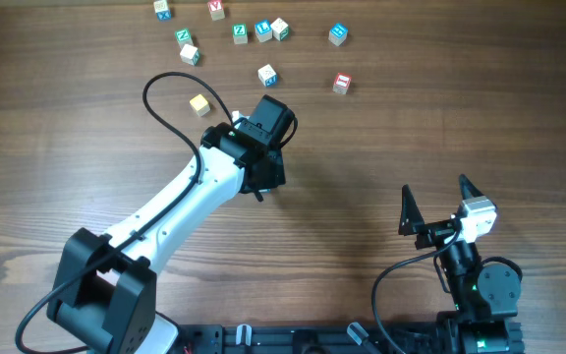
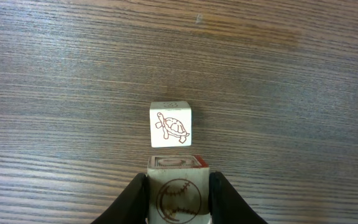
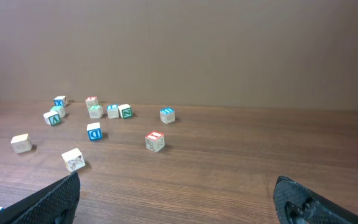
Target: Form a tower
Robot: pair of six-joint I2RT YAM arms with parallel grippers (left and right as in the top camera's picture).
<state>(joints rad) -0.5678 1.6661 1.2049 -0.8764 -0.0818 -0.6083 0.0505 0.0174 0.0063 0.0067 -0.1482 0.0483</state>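
Baseball cube (image 2: pixel 178 202) clamped in my left end effector (image 2: pixel 178 186).
Turtle cube (image 2: pixel 170 124) lies near it on the desk (image 2: pixel 291 93); my right end effector (image 1: pixel 435 187) stands open.

Prob. robot lab: wood table (image 1: pixel 362 147) & bare wall (image 3: pixel 229 50)

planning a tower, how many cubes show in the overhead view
12: eight cubes along the far edge, a blue-lettered cube and a red-lettered cube nearer, a yellowish cube and a partly hidden white one beside the left arm. The left hand hides a held cube; others may be hidden.
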